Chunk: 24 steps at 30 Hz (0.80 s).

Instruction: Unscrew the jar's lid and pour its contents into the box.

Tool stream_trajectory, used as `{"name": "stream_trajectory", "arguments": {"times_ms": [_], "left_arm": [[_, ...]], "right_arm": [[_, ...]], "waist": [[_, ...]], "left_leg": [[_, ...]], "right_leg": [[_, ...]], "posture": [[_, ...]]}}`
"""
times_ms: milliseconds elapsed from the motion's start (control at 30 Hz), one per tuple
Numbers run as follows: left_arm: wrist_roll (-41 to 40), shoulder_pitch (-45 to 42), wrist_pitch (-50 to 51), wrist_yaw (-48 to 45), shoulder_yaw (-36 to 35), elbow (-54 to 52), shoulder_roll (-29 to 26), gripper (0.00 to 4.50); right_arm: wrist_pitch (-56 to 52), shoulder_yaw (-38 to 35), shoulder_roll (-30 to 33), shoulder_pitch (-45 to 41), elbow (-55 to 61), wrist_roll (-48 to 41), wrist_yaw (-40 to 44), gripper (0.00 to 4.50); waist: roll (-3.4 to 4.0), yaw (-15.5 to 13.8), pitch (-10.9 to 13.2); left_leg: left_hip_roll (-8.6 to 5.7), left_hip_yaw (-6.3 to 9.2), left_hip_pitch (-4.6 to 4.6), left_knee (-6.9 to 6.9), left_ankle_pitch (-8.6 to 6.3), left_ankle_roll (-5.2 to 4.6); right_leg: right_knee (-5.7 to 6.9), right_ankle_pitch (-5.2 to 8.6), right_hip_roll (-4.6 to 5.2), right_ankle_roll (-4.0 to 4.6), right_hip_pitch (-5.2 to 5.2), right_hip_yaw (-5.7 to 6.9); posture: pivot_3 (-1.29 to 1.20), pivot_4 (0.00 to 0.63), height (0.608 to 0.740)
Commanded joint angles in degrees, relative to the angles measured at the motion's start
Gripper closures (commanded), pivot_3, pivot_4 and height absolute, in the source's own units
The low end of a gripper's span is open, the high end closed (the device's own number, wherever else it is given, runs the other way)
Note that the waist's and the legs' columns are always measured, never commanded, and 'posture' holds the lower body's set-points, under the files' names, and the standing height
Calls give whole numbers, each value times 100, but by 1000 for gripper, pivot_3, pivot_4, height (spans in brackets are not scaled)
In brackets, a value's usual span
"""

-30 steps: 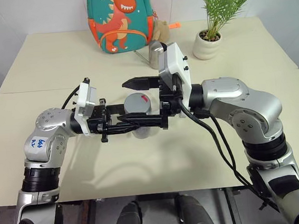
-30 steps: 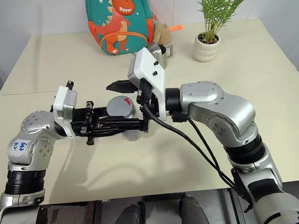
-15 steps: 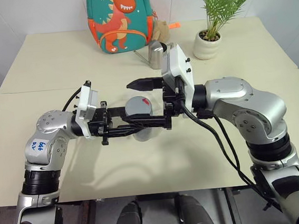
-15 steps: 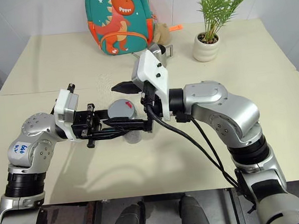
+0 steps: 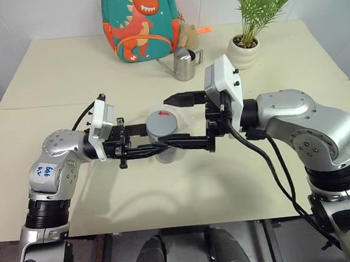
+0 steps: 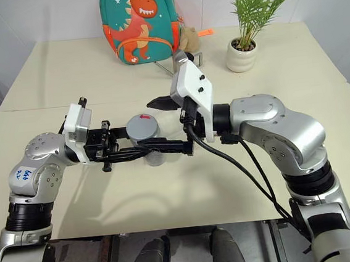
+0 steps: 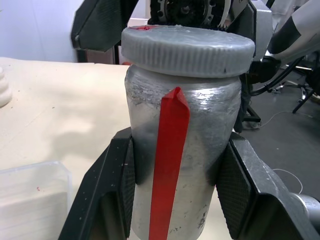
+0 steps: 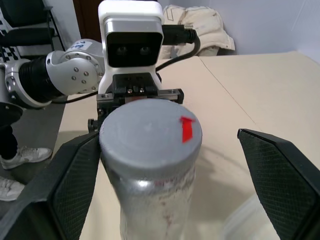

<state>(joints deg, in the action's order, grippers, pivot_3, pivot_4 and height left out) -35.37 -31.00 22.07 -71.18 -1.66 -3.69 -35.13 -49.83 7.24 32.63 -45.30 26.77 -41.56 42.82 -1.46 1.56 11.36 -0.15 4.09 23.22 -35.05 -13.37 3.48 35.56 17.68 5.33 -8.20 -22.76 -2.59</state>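
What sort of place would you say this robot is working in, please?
Probably a lab or office room set up for demonstrations: a plain cream table against a white wall, dressed with props, namely a dinosaur backpack, a potted plant and a small steel pitcher.

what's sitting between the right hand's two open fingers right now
The jar, its lid on, stands between them in the right wrist view, nearer one finger; the left hand grips its body.
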Motion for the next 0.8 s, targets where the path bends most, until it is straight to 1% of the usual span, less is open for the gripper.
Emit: {"name": "stream_trajectory", "arguments": {"times_ms": [33, 633, 800], "left_arm": [[-72, 20, -65, -125, -65, -276, -84, 2662], [-1, -103, -98, -197, -41, -97, -86, 2662], [14, -125, -119, -213, -30, -62, -78, 2662]], "right_arm": [[-56, -507, 207, 12, 39, 16, -192, 18], [-493, -972, 787, 347, 489, -448, -214, 18], [-521, -1079, 556, 134, 399, -657, -456, 18]], "waist": [[0, 0, 0], [0, -2, 0], [0, 1, 0]], "left_leg": [[0, 0, 0, 0, 0, 0], [0, 0, 1, 0, 0, 0], [0, 0, 1, -1, 0, 0]], "right_leg": [[0, 0, 0, 0, 0, 0], [-2, 0, 0, 0, 1, 0], [-1, 0, 0, 0, 1, 0]], "posture": [[0, 150, 740], [0, 150, 740], [0, 150, 740]]}}
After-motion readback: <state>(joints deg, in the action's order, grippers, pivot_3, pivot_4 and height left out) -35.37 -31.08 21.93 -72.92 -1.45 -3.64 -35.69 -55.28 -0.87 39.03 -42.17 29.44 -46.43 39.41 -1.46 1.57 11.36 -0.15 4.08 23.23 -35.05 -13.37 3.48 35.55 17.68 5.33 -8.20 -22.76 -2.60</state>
